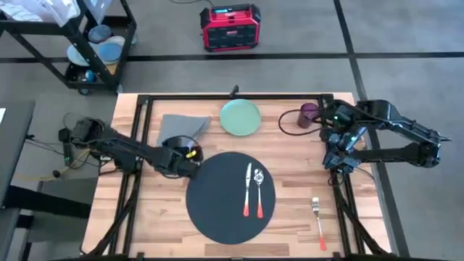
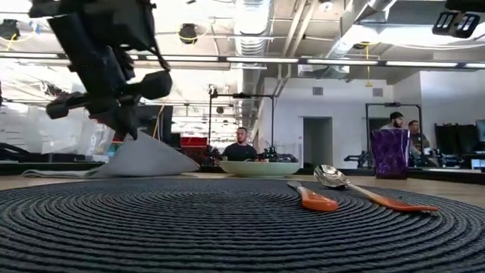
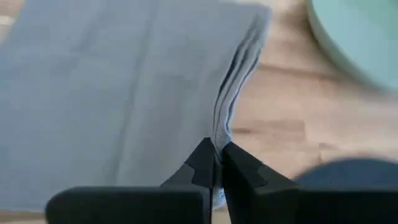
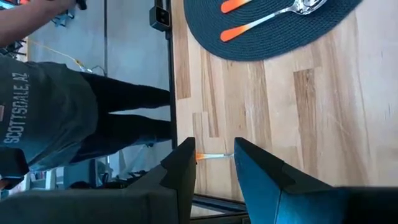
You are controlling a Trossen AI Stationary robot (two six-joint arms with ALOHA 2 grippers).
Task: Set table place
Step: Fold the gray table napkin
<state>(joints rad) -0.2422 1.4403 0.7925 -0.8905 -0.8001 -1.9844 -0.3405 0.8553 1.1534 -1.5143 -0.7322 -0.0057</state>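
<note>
The worktop (image 1: 156, 217) is partly set. The round dark placemat (image 1: 217, 210) lies at its near middle and carries a knife (image 1: 247, 190) and a spoon (image 1: 259, 190), both orange-handled. The green plate (image 1: 240, 117), grey napkin (image 1: 181, 127) and purple cup (image 1: 309, 114) sit behind it, off the mat; a fork (image 1: 318, 220) lies to its right. The left end effector (image 3: 217, 163) pinches the napkin's edge. The right end effector (image 4: 214, 163) hovers spread above the worktop near the fork.
</note>
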